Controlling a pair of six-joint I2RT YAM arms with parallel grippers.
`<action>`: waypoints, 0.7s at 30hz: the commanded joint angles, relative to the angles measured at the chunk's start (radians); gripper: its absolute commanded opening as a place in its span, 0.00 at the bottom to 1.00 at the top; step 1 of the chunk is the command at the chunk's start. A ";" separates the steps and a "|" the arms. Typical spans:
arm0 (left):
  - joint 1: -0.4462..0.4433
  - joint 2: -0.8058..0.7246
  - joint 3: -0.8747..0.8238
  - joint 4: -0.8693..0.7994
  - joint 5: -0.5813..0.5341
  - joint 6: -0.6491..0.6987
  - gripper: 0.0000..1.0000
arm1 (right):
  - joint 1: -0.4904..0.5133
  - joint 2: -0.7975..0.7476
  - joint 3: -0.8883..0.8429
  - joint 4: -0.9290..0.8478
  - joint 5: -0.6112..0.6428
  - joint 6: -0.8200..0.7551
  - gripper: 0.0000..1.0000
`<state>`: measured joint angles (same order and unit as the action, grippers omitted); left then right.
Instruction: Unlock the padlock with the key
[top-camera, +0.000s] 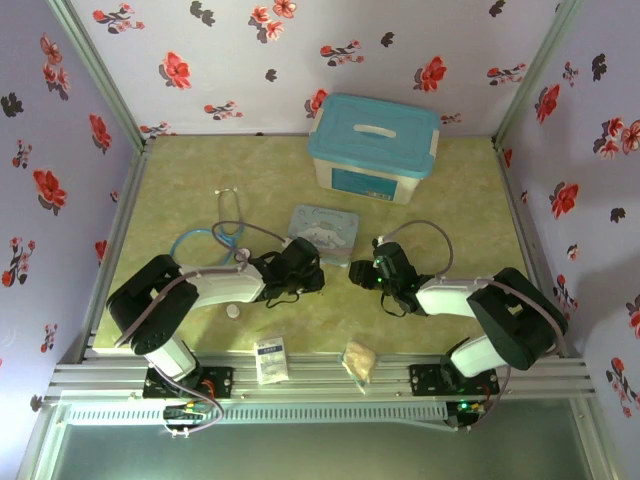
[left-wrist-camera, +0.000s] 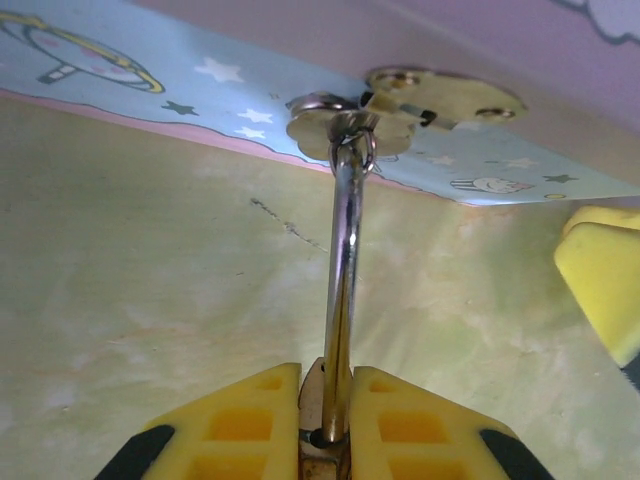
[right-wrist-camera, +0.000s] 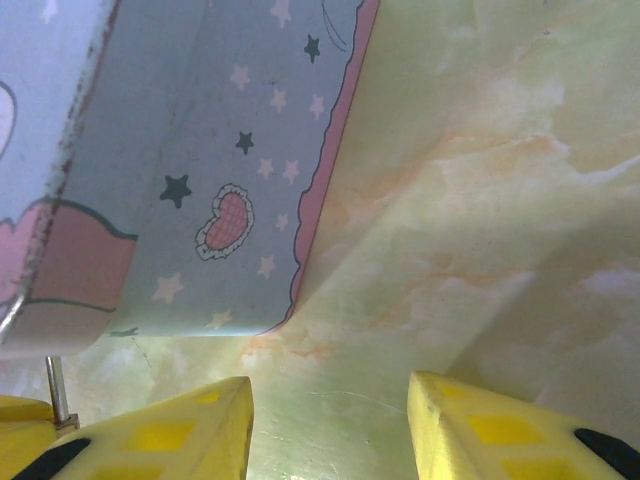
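Observation:
My left gripper is shut on the brass body of the padlock. Its silver shackle runs straight up from the yellow fingers to the metal hasp on the pale blue cartoon tin. In the top view the left gripper sits at the tin's near edge. My right gripper stands open just to the right, with only bare table between its fingers; the tin's side lies ahead and to its left. One right finger shows at the edge of the left wrist view. The key is hidden.
A white box with a teal lid stands at the back. A stethoscope lies left of the tin. Near the front edge are a round white disc, a white packet and a tan packet.

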<state>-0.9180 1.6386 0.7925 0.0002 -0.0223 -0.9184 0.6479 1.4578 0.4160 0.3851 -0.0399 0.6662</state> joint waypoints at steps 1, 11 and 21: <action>0.001 0.030 0.030 -0.206 -0.066 0.063 0.15 | 0.006 -0.002 -0.013 0.011 0.024 0.015 0.44; -0.055 0.110 0.150 -0.354 -0.161 0.109 0.22 | 0.005 -0.008 -0.016 -0.010 0.034 0.006 0.44; -0.135 0.168 0.279 -0.541 -0.318 0.150 0.23 | 0.005 -0.003 -0.014 -0.026 0.038 -0.001 0.44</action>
<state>-1.0264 1.7798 1.0283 -0.4152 -0.2558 -0.8013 0.6479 1.4578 0.4107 0.3878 -0.0284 0.6655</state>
